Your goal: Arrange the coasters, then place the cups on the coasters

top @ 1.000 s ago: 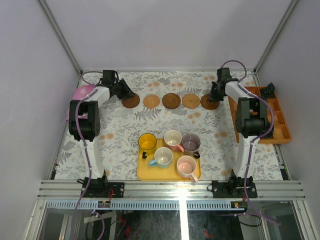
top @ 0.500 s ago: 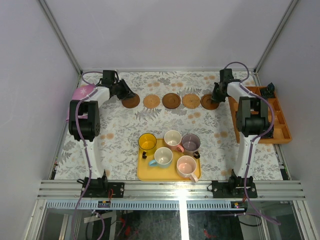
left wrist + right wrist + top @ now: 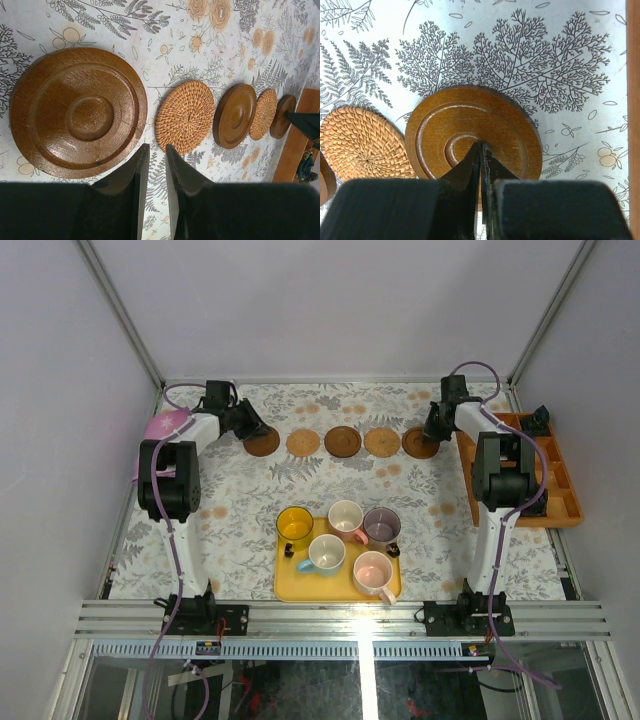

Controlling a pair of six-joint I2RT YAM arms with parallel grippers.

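Left gripper [image 3: 250, 426] and right gripper [image 3: 432, 428] sit, from above, at opposite ends of a row of five coasters [image 3: 343, 441] on the far side of the table [image 3: 240, 510]. The five cups [image 3: 347, 517] wait near us on the yellow tray [image 3: 283, 585], none on a coaster yet. From the left wrist we see that gripper's jaws narrowly apart and empty, their tips just beside the rim of the left-end wooden coaster [image 3: 77, 112], with a woven coaster [image 3: 185, 117] next along. From the right wrist we see the jaws pressed together with nothing between them, their tips over the centre of the right-end wooden coaster [image 3: 512, 137]; we cannot tell whether they touch it. We judge the wooden discs stiff, light and smooth, lying too flat to pinch from above, so nudging at the rim suits them; the woven ones look rougher. The cups look hard, slick and breakable, best gripped across the wall at the lip.
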